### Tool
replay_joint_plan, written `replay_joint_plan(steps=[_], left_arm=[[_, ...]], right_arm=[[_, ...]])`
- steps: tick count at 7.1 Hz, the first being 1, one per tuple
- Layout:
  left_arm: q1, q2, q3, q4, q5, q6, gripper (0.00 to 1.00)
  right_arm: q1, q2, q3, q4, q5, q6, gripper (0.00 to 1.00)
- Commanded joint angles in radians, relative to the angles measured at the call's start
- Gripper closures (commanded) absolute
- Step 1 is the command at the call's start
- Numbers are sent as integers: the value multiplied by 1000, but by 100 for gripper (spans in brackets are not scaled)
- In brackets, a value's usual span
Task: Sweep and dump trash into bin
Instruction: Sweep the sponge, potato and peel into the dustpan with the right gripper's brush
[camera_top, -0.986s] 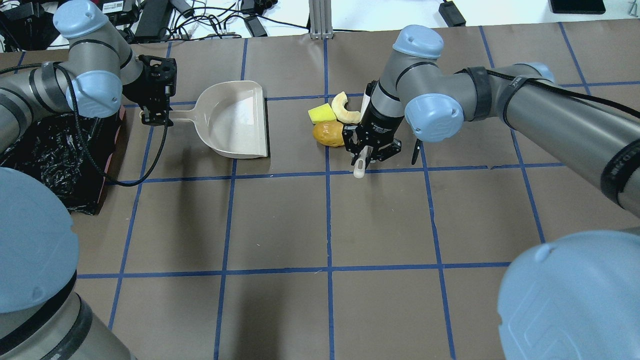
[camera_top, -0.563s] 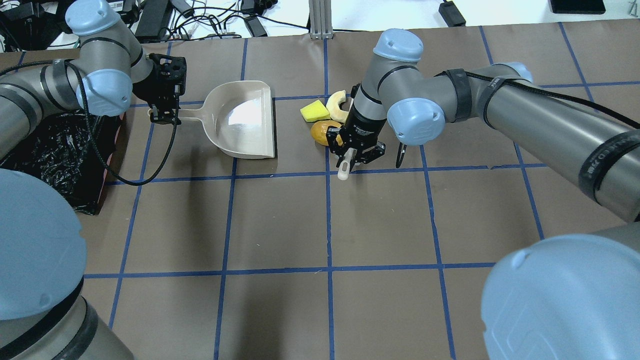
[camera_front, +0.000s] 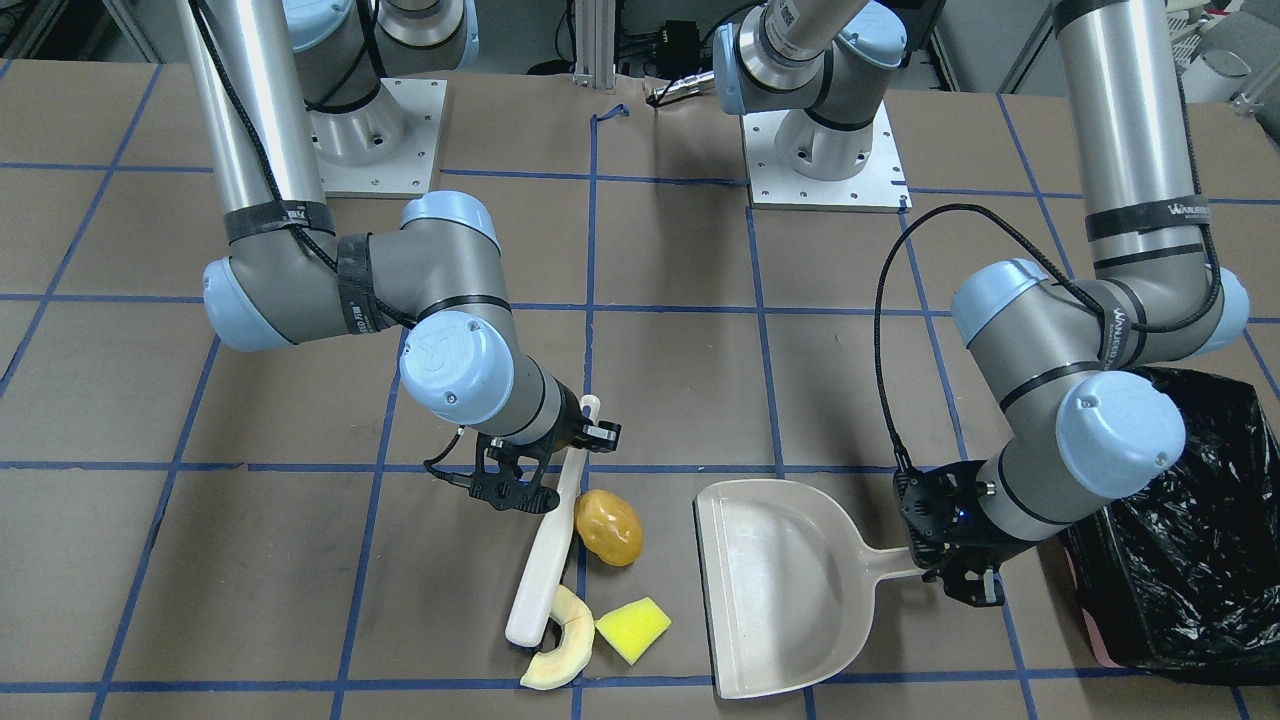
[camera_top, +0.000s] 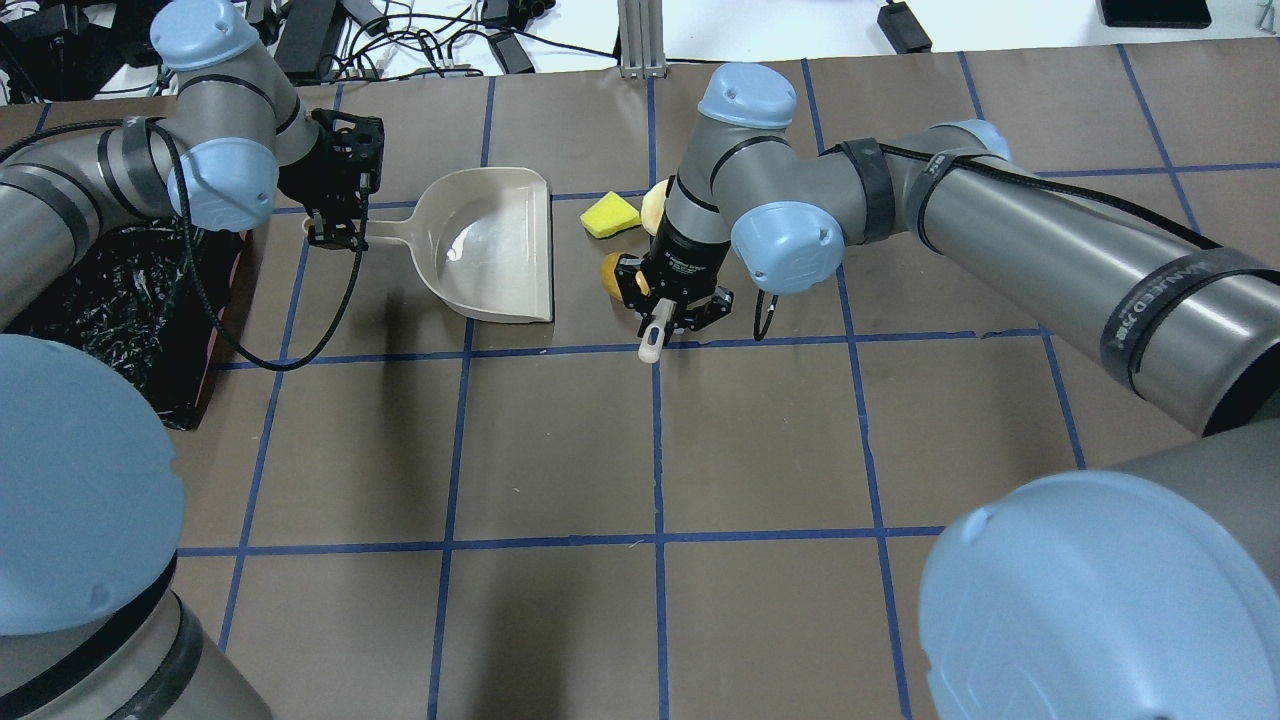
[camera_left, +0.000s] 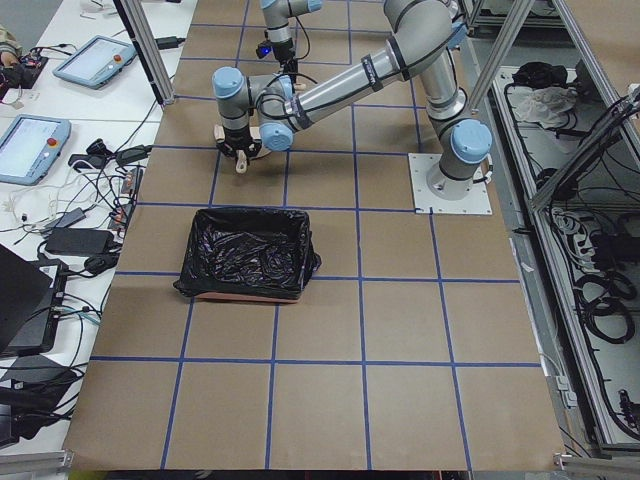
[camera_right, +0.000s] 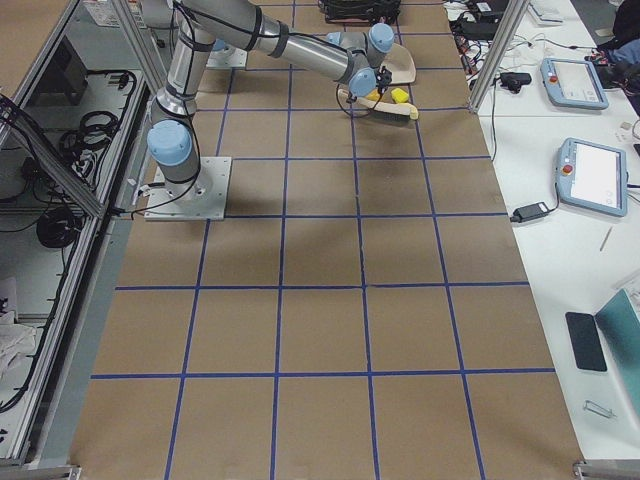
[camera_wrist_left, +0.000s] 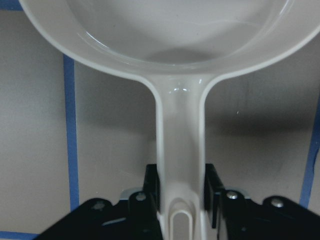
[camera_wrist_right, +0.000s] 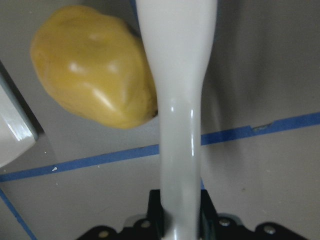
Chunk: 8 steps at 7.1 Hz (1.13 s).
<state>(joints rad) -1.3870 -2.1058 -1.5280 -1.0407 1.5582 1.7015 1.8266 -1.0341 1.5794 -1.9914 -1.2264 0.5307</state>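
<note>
Across the bench (camera_front: 150, 560), we see our right hand (camera_front: 568, 455) clenched on the white sweeper (camera_front: 540, 575), which touches the potato lump (camera_front: 608, 527) and the rind slice (camera_front: 560, 655). The yellow wedge (camera_front: 633, 629) lies near the dustpan (camera_front: 775, 580). Overhead, the bin (camera_top: 90, 300) sits beside our left hand (camera_top: 330, 232). The left wrist view shows that hand clamped on the dustpan's handle. In the right wrist view the lump looks glossy; we judge it light, stiff, apt to roll, better pushed low than grasped.
</note>
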Motion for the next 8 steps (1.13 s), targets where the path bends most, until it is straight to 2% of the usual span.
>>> replay_joint_plan(steps=[1, 2, 8], left_arm=[[-1, -3, 0, -1, 3, -2, 100], [-1, -6, -1, -1, 5, -3, 100], [-9, -8, -1, -1, 5, -6, 100]], right_arm=[[25, 17, -1, -53, 16, 51, 100], [29, 22, -7, -53, 30, 61, 100], [149, 146, -202, -58, 67, 230, 100]])
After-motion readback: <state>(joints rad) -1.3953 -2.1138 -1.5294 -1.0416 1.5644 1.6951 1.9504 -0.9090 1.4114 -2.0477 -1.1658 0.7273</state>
